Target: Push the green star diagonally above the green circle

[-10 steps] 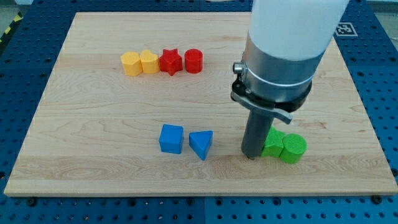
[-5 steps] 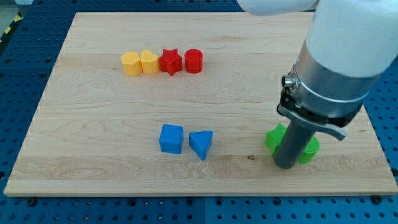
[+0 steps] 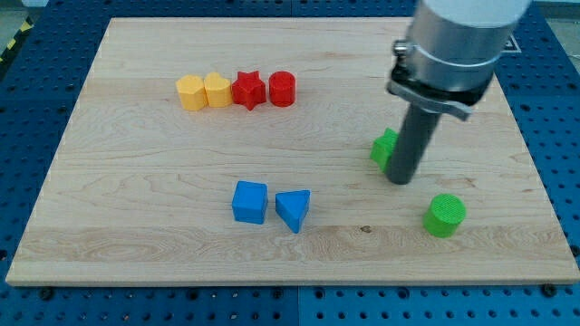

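The green star (image 3: 384, 148) lies on the wooden board, right of centre, partly hidden behind my rod. My tip (image 3: 400, 180) rests on the board just below and right of the star, touching or nearly touching it. The green circle (image 3: 445, 215) sits lower right, apart from the star and below and right of my tip. The star is up and to the left of the circle.
A row of a yellow hexagon (image 3: 190, 92), a yellow block (image 3: 217, 90), a red star (image 3: 248, 90) and a red cylinder (image 3: 282, 89) lies upper left. A blue cube (image 3: 249, 201) and a blue triangle (image 3: 293, 209) sit lower centre. The board's right edge (image 3: 541, 181) is near the circle.
My tip has swept from left of the green pair, round under it, then up the view. The green star has moved up and left, away from the green circle, which has shifted slightly.
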